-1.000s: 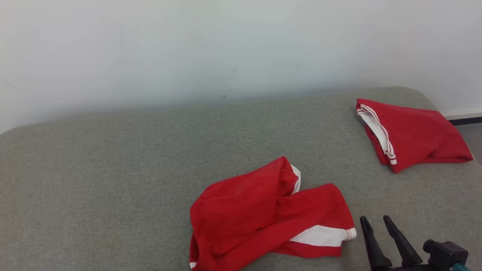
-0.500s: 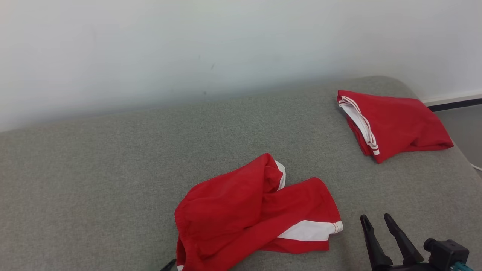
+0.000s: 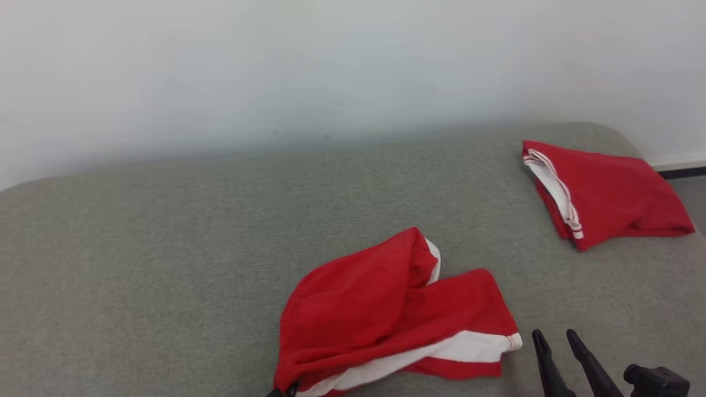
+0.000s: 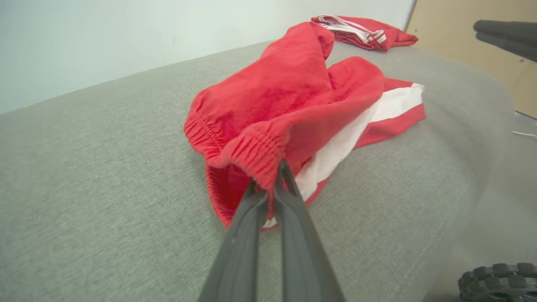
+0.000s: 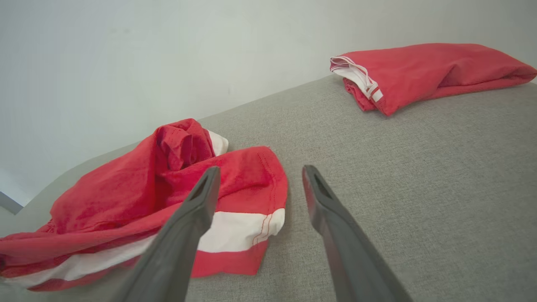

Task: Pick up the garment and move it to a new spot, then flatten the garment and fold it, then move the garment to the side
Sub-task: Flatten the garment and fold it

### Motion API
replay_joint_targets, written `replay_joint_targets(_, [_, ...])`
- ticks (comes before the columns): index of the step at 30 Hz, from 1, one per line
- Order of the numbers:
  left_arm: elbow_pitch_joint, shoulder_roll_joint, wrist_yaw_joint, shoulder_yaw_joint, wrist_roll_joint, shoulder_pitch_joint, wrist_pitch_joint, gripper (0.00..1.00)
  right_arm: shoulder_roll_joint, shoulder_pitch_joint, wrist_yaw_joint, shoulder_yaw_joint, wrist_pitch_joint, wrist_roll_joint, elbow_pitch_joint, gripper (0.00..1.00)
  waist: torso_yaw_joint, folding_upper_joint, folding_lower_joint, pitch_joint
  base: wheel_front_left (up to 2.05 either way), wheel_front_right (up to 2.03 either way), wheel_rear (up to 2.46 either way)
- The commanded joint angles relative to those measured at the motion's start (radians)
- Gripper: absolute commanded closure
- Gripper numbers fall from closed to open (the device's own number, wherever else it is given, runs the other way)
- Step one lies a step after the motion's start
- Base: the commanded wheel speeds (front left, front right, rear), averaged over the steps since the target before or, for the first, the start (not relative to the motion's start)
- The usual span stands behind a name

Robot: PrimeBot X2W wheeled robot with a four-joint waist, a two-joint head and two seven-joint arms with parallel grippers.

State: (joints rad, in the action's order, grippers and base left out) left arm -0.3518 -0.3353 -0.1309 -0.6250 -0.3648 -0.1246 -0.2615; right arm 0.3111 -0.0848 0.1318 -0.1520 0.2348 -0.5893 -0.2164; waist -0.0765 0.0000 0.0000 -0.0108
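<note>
The garment (image 3: pixel 386 309) is a crumpled pair of red shorts with white side stripes, lying on the grey cushioned surface (image 3: pixel 165 248) near its front edge. My left gripper (image 4: pixel 270 178) is shut on the garment's (image 4: pixel 285 96) elastic waistband, with the gathered red hem pinched between the fingers and raised a little. In the head view only its dark tip (image 3: pixel 284 391) shows, at the garment's lower left corner. My right gripper (image 3: pixel 557 337) stands open just right of the striped leg, touching nothing. In the right wrist view the garment (image 5: pixel 126 201) lies left of the spread gripper (image 5: pixel 260 170).
A second red garment (image 3: pixel 606 193), folded, lies at the back right corner of the surface, also seen in the wrist views (image 4: pixel 361 33) (image 5: pixel 428 71). A white wall (image 3: pixel 331 66) runs behind. The surface drops off at the right, by a wooden panel (image 4: pixel 461 50).
My left gripper has closed on the waistband and drawn it up, so a white stripe now shows along the garment's front. The head camera has shifted. The right gripper stays open.
</note>
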Motion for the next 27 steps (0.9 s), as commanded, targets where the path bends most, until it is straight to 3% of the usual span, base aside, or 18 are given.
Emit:
replay_joint_targets(1, [0.015, -0.012, 0.007, 0.007, -0.007, 0.021, -0.004, 1.00, -0.006, -0.009, -0.003, -0.002, 0.002, -0.006, -0.001, 0.00, 0.040, 0.0000, 0.0000, -0.006, 0.00, 0.00, 0.00])
replay_joint_targets(9, [0.167, -0.084, 0.031, 0.015, -0.049, 0.149, 0.063, 1.00, -0.018, 0.010, -0.003, -0.033, 0.000, -0.013, -0.019, 0.00, 0.096, 0.0000, 0.0000, 0.002, 0.00, 0.00, 0.00])
replay_joint_targets(13, [0.171, -0.070, 0.038, 0.030, -0.070, 0.140, 0.050, 1.00, -0.019, 0.024, -0.003, -0.049, 0.002, -0.016, -0.029, 0.00, 0.090, 0.0000, 0.0000, 0.008, 0.00, 0.00, 0.00])
replay_joint_targets(19, [0.079, -0.024, 0.043, 0.068, -0.090, 0.048, 0.020, 1.00, -0.009, 0.057, -0.003, -0.064, -0.003, -0.009, -0.048, 0.00, 0.032, 0.0000, 0.0000, 0.021, 0.00, 0.00, 0.00])
replay_joint_targets(27, [-0.144, 0.015, 0.034, 0.117, -0.086, -0.078, -0.002, 1.00, -0.002, 0.074, -0.003, -0.058, 0.000, -0.006, -0.069, 0.00, -0.034, 0.0000, 0.0000, 0.041, 0.00, 0.00, 0.00])
